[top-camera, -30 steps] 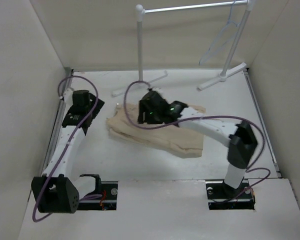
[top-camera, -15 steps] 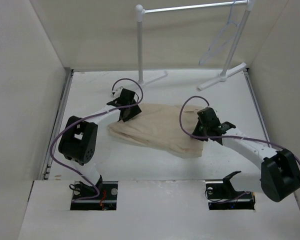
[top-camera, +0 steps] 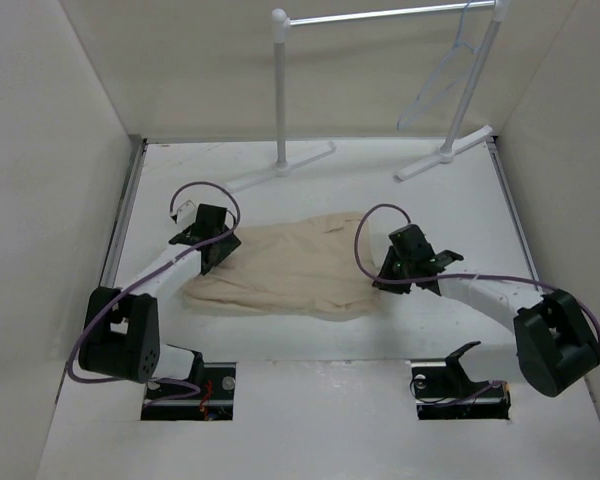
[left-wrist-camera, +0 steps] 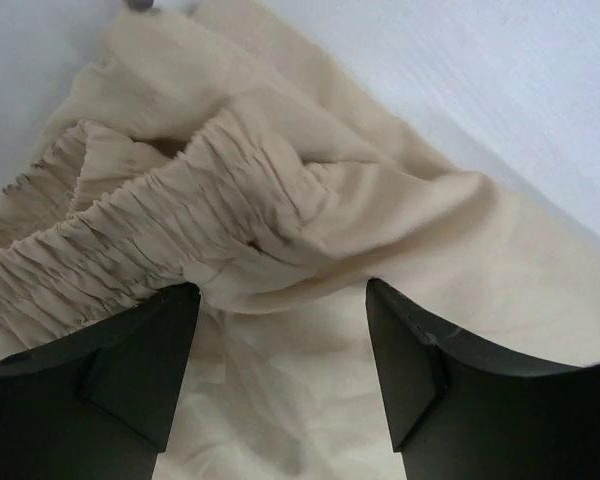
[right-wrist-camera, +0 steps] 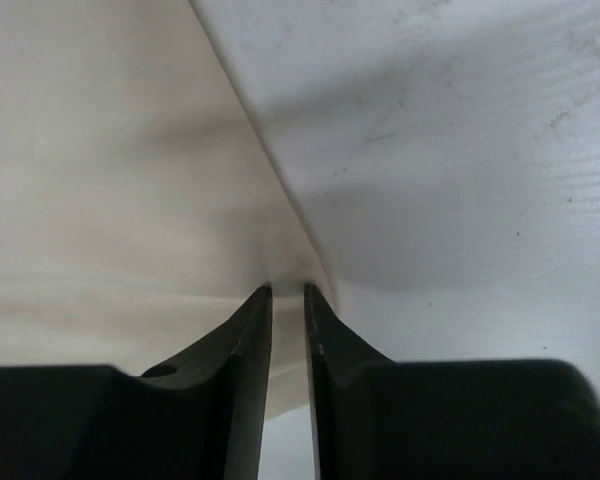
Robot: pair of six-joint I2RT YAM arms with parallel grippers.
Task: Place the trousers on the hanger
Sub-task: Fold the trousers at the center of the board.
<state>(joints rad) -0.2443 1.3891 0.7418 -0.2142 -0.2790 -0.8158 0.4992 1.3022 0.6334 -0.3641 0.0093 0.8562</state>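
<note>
Soft cotton trousers (top-camera: 280, 270): plain beige-tan, no print. Gathered waistband (left-wrist-camera: 130, 240): same tan w/ darker shadow lines in the ruching. Thin triangular plastic hanger (top-camera: 432, 88): pale whitish, see-thru. Tall garment rack (top-camera: 280, 90): white poles, silver-grey metal rail. Flat table top (top-camera: 330, 180): white w/ faint grey scuffs. Left gripper (left-wrist-camera: 280, 290) & right gripper (right-wrist-camera: 286, 292): matte black fingers. 2 robot arms (top-camera: 480, 292): white links, black joints. Thin looping cables (top-camera: 365, 235): purple. Box walls (top-camera: 60, 150): off-white/cream.
</note>
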